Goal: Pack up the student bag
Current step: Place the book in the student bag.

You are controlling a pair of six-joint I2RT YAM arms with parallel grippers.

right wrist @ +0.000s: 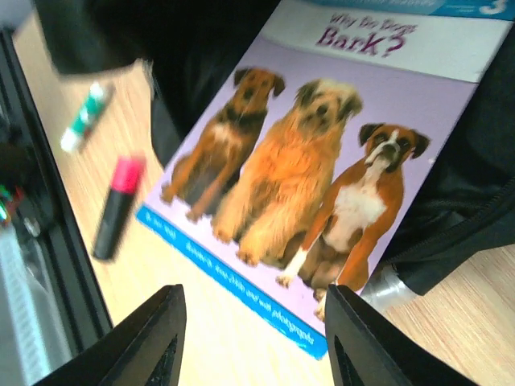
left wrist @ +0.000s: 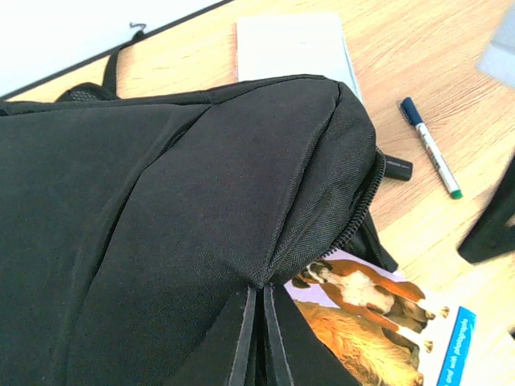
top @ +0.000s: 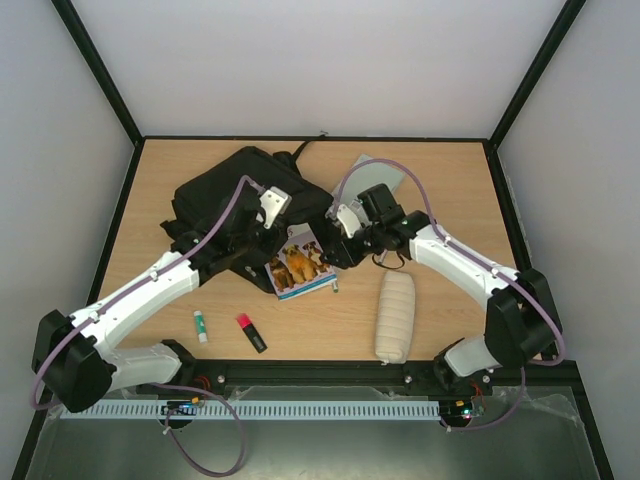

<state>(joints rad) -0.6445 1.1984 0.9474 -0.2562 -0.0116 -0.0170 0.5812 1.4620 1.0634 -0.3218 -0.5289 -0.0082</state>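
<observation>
The student bag [top: 235, 195] is a large black backpack lying at the back left of the table. My left gripper [top: 258, 243] is shut on the bag's front edge, pinching the black fabric [left wrist: 257, 322] next to the open zipper. A book with dogs on its cover [top: 298, 262] lies partly under that raised edge; it also shows in the left wrist view [left wrist: 378, 318]. My right gripper [top: 335, 252] is open and empty, and hovers over the book's near edge [right wrist: 306, 177], its fingers [right wrist: 157, 342] apart.
A white cylindrical pouch [top: 394, 316] lies at the front right. A pink highlighter [top: 250, 332] and a green-and-white glue stick [top: 200, 324] lie at the front left. A grey pad [top: 378, 178] lies behind the right arm, with a blue-capped pen [left wrist: 430, 147] near it.
</observation>
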